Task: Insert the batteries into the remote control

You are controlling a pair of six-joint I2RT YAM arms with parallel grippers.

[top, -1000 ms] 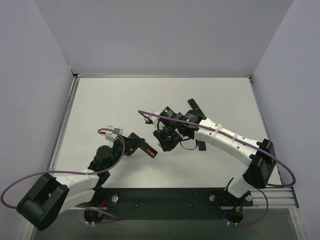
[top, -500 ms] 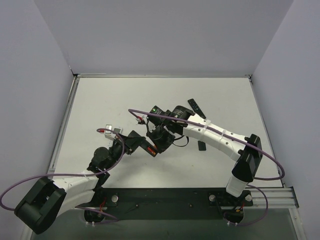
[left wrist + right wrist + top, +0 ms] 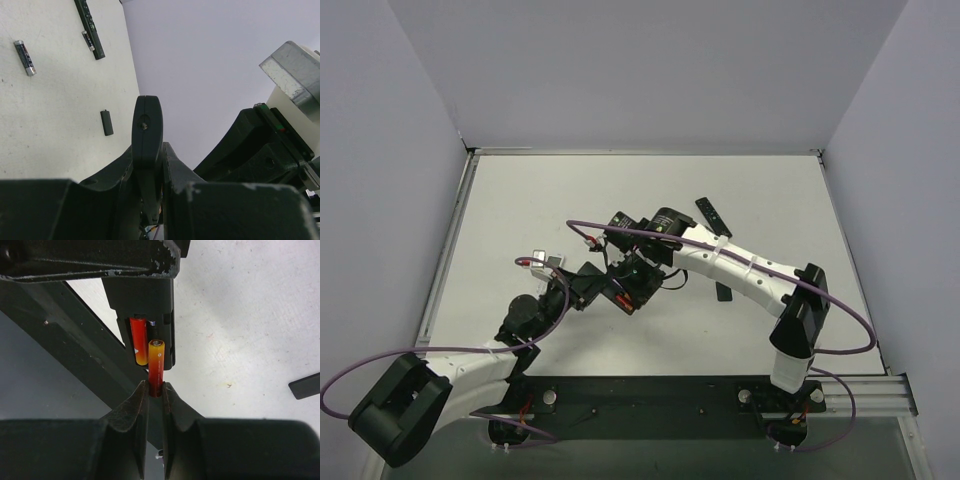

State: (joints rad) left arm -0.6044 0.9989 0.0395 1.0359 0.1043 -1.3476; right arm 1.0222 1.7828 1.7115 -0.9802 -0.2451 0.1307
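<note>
A red battery (image 3: 156,365) is standing lengthwise between the fingertips of the right gripper (image 3: 155,390), whose jaws are pinching its lower end. Its free tip is pointing into the open battery bay of the remote control (image 3: 142,295), over the empty slot; whether it is touching the slot is not clear. A second red cell (image 3: 138,340) is lying seated in the neighbouring slot, just beside the held one. The remote control is being held off the table (image 3: 250,315) by the left gripper (image 3: 148,165), whose jaws are clamping its broad faces, so that in the left wrist view it is showing edge-on as a dark rounded blade. In the overhead view the two grippers are meeting near the middle of the table, the left one reaching in from the left and the right one arching over from the right. On the table surface a grey cell (image 3: 24,57) is lying alone, well apart from the grippers. A second remote (image 3: 90,27) is resting farther back with another small cell (image 3: 88,41) just beside its long edge. A small dark flat piece (image 3: 106,122) is lying nearer, between the second remote and the grippers.
</note>
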